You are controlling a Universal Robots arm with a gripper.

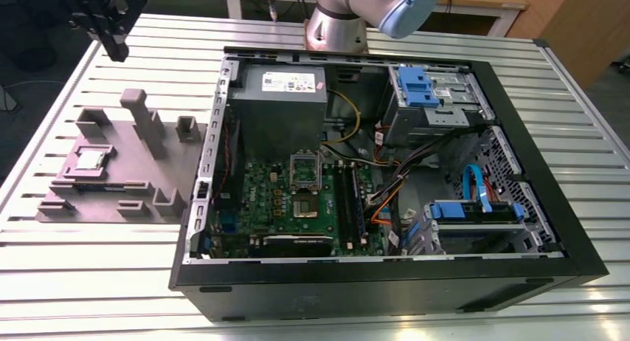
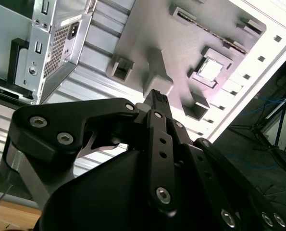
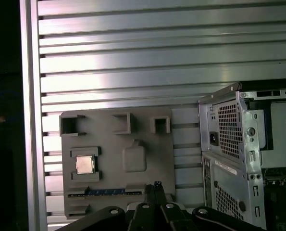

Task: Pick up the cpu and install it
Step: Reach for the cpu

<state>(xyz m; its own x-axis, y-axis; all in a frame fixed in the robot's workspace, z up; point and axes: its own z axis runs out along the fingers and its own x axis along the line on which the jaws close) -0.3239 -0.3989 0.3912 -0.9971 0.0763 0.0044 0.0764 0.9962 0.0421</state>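
The cpu [image 1: 91, 159] is a small silver-grey square lying flat in a recess of a grey holder block [image 1: 118, 197] on the table, at the exterior view's left of the open computer case [image 1: 394, 267]. Both wrist views show the cpu [image 2: 211, 70] [image 3: 84, 165] in its pocket. My gripper [image 1: 116, 54] hangs high over the table's far left corner, well above and beyond the holder. Its black fingers [image 3: 156, 185] are pressed together with nothing between them, as the second wrist view also shows of the gripper [image 2: 158, 96]. Inside the case, the motherboard's socket frame [image 1: 303, 171] is in plain sight.
The holder block [image 3: 147, 144] has several upright posts and pockets, including a tall post [image 1: 135, 105]. The case holds a grey power supply [image 1: 283, 90], blue drive brackets [image 1: 421, 86] and loose cables [image 1: 394, 186]. The arm's base [image 1: 337, 27] stands behind the case on the slatted metal table [image 1: 99, 282].
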